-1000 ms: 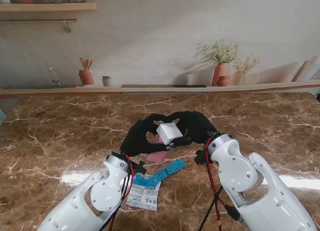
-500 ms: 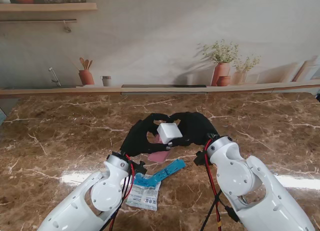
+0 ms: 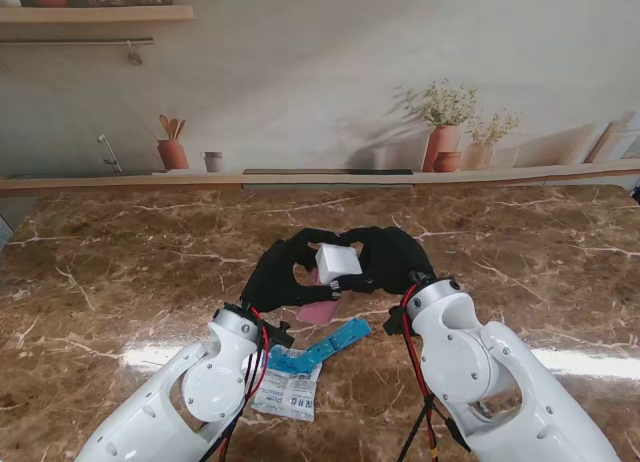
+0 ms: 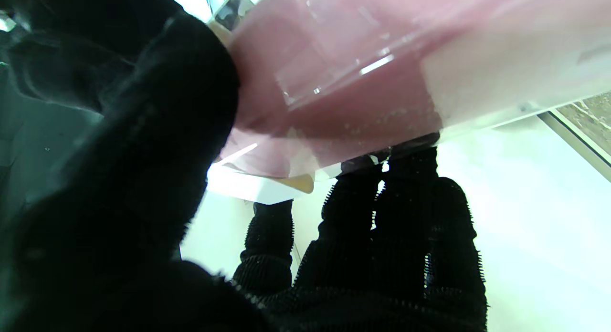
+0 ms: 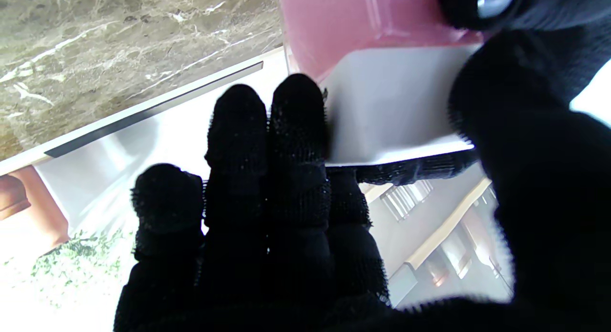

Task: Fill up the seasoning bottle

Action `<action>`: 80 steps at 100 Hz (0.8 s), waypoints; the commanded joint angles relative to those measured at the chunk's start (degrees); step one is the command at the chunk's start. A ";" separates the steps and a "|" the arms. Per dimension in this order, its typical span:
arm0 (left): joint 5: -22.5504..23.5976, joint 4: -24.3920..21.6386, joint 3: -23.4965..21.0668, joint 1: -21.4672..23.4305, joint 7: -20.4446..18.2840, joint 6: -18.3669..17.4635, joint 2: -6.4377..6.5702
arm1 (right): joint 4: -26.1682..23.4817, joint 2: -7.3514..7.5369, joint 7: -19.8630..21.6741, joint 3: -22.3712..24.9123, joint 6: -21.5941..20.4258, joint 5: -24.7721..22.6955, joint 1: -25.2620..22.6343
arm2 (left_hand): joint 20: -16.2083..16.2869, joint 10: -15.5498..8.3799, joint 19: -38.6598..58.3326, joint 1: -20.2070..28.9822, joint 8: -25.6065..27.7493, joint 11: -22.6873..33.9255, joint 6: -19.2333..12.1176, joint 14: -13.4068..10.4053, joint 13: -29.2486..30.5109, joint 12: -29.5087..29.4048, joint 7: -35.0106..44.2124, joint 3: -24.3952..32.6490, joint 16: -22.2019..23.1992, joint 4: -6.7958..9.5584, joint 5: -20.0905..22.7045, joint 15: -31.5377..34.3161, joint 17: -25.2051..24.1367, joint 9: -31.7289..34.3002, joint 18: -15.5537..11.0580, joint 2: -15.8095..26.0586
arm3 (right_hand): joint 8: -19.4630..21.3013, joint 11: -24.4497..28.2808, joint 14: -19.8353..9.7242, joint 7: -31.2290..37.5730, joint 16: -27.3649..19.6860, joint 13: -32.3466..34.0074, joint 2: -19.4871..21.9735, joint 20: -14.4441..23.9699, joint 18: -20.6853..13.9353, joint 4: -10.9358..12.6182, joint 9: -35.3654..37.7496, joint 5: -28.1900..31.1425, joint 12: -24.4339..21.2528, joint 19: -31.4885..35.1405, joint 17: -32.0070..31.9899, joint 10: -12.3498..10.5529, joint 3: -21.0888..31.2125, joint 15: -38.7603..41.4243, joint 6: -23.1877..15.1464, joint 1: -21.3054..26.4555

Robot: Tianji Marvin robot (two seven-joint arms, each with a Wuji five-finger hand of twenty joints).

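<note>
Both gloved hands clamp the pink seasoning bottle (image 3: 325, 282) above the marble counter (image 3: 120, 272): left hand (image 3: 275, 275) on its body, right hand (image 3: 385, 257) on the white cap (image 3: 338, 263). It is tilted, cap end up and away from the blue packet (image 3: 320, 347).

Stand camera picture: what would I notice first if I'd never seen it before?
Probably the two black gloved hands, left hand and right hand, meeting mid-table around a pink bottle with a white cap. Nearer to me, a blue and white packet lies on the brown marble table.
</note>
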 commanded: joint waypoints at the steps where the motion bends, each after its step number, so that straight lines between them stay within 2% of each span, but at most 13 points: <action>1: -0.20 -0.17 -0.38 -0.26 0.20 1.01 -0.19 | -1.29 -0.58 0.06 -1.08 0.19 0.02 -1.14 | 1.77 -20.64 1.81 13.10 -0.80 12.67 8.73 -2.40 2.49 2.32 -46.41 16.10 1.89 5.46 1.53 5.96 -0.32 3.25 -6.54 12.91 | 4.30 1.81 -1.56 37.22 1.32 2.42 5.24 0.44 0.18 4.27 4.34 23.56 -0.77 3.88 1.21 -3.21 0.90 1.24 -11.92 -1.91; 12: -0.17 -0.23 -0.33 -0.33 0.03 1.19 -0.15 | -1.73 -0.82 -1.67 -2.11 0.93 -1.68 -1.23 | 1.75 -20.81 1.84 12.94 -0.83 12.71 10.16 -2.45 2.63 2.22 -46.29 16.13 1.78 5.50 1.85 5.94 -0.23 3.29 -6.57 12.80 | 5.26 3.82 -1.21 38.91 1.05 3.98 6.96 -0.11 0.32 6.66 5.26 25.25 -0.54 5.40 2.41 -2.99 0.67 2.26 -11.01 -2.78; 15: -0.10 -0.23 -0.31 -0.35 0.02 1.19 -0.13 | -1.91 -0.83 -1.93 -2.42 1.20 -2.34 -1.21 | 1.73 -20.96 1.83 12.92 -0.83 12.74 10.35 -2.56 2.63 2.21 -46.27 16.17 1.75 5.52 1.93 5.91 -0.24 3.28 -6.59 12.79 | 5.96 5.12 -1.16 39.80 0.89 4.47 7.89 -0.44 0.33 8.10 5.29 25.65 -0.60 5.96 2.78 -2.91 0.49 2.66 -10.72 -3.33; 17: -0.06 -0.21 -0.30 -0.37 0.02 1.18 -0.13 | -2.05 -0.82 -2.04 -2.62 1.38 -2.82 -1.21 | 1.73 -21.01 1.83 12.89 -0.85 12.79 10.42 -2.55 2.65 2.22 -46.30 16.17 1.75 5.52 1.87 5.91 -0.24 3.33 -6.61 12.79 | 8.27 6.68 -1.13 40.28 0.58 4.99 9.34 -1.04 0.28 10.62 5.27 26.41 -1.27 6.57 3.21 -3.01 -0.03 3.09 -10.29 -3.98; 19: -0.03 -0.21 -0.30 -0.39 0.02 1.17 -0.12 | -2.20 -0.83 -2.20 -2.86 1.65 -3.31 -1.21 | 1.72 -21.04 1.84 12.86 -0.85 12.79 10.43 -2.59 2.66 2.21 -46.30 16.17 1.74 5.52 1.87 5.92 -0.22 3.29 -6.60 12.77 | 9.90 7.80 -1.04 40.86 0.46 5.46 10.24 -1.33 0.32 11.73 5.37 26.87 -1.56 7.02 3.57 -2.99 -0.23 3.44 -9.95 -4.40; 27: 0.13 -0.11 -0.28 -0.44 0.23 1.07 -0.16 | -2.76 -0.97 -3.37 -4.13 3.63 -5.35 -1.15 | 1.71 -21.20 1.87 12.75 -0.88 12.87 10.15 -2.66 2.63 2.19 -46.32 16.19 1.73 5.52 1.85 5.90 -0.25 3.24 -6.64 12.72 | 12.03 13.01 -0.40 45.96 0.43 7.85 13.71 -1.63 0.62 12.88 5.78 28.06 -1.32 8.81 5.28 -2.76 -2.22 5.04 -9.20 -5.14; 37: 0.87 0.01 -0.40 -0.38 0.84 0.39 -0.16 | -3.92 -0.91 -3.32 -5.53 7.04 -8.09 -1.06 | 1.67 -21.48 1.89 12.71 -0.89 13.03 8.88 -2.81 2.62 2.17 -46.26 16.26 1.75 5.53 2.03 5.88 -0.27 3.30 -6.74 12.67 | 10.38 17.23 -0.23 50.77 -0.21 9.63 17.86 -2.69 0.53 13.82 5.85 28.60 -3.15 10.35 6.73 -2.86 -6.42 5.78 -8.46 -5.90; 50: 2.33 0.10 -0.57 -0.35 1.40 -0.75 0.00 | -4.25 -0.88 -3.51 -6.84 9.48 -10.67 -0.51 | 1.59 -21.96 1.87 12.47 -0.85 13.16 7.68 -3.16 2.70 2.15 -46.13 16.28 1.74 5.52 2.55 5.86 -0.21 3.33 -6.96 12.67 | 8.23 20.16 -0.56 54.17 -0.37 10.23 22.98 -4.12 0.20 15.91 5.79 28.70 -4.36 11.89 8.39 -3.22 -15.38 7.46 -8.37 -6.11; 57: 2.64 0.12 -0.65 -0.32 1.54 -1.19 0.03 | -4.12 -0.89 -3.73 -7.19 9.98 -11.50 -0.24 | 1.55 -22.00 1.86 12.46 -0.81 13.25 7.24 -3.19 2.75 2.18 -46.06 16.35 1.73 5.54 2.84 5.83 -0.20 3.36 -6.99 12.64 | 6.91 18.49 -0.68 52.52 -1.34 10.18 24.18 -4.60 -0.12 17.68 5.69 28.44 -5.55 11.66 8.20 -3.28 -19.64 6.10 -8.86 -8.23; 65: 2.99 0.28 -0.77 -0.35 1.64 -1.77 0.09 | -3.92 -0.88 -4.45 -7.14 9.95 -13.07 -0.30 | 1.52 -22.30 1.87 12.39 -0.74 13.34 6.22 -3.32 2.71 2.17 -45.96 16.43 1.72 5.55 3.35 5.75 -0.18 3.36 -6.95 12.67 | 5.03 12.14 -1.58 46.84 -2.03 8.05 22.23 -5.86 -1.37 18.53 5.62 27.65 -7.69 9.09 6.34 -3.91 -17.60 2.61 -10.52 -12.35; 69: 3.21 0.42 -0.84 -0.39 1.73 -2.06 0.11 | -3.91 -0.89 -4.95 -6.94 9.70 -13.68 -0.52 | 1.50 -22.33 1.88 12.36 -0.69 13.37 5.57 -3.34 2.71 2.13 -45.88 16.47 1.71 5.56 3.71 5.70 -0.18 3.36 -6.94 12.64 | 3.14 5.46 -2.03 40.05 -2.38 4.43 21.11 -6.72 -1.64 18.33 4.69 26.88 -9.11 5.36 3.10 -4.06 -14.97 -0.98 -10.67 -14.74; 73: 3.48 0.64 -0.91 -0.47 1.87 -2.39 0.13 | -3.81 -0.98 -5.91 -6.80 9.47 -14.07 -0.76 | 1.49 -22.41 1.89 12.33 -0.62 13.38 4.73 -3.39 2.60 2.11 -45.76 16.51 1.69 5.56 4.23 5.59 -0.18 3.31 -6.94 12.64 | 4.53 -0.97 -2.09 31.07 -2.12 -0.20 21.04 -6.46 -1.64 18.32 0.90 23.24 -7.32 0.56 -1.02 -3.77 -13.32 -5.69 -10.07 -16.23; 80: 3.94 1.07 -0.96 -0.62 2.41 -2.89 0.08 | -4.11 -0.97 -6.53 -6.40 9.19 -15.16 -1.24 | 1.46 -22.54 1.90 12.37 -0.40 13.45 3.15 -3.47 2.53 2.10 -45.31 16.62 1.66 5.59 5.76 5.42 -0.19 3.27 -6.94 12.66 | 5.11 -6.06 -2.19 21.47 -3.55 -5.43 22.03 -7.23 -1.84 18.45 -5.54 15.12 -7.57 -5.02 -4.90 -3.60 -12.98 -10.81 -9.34 -17.68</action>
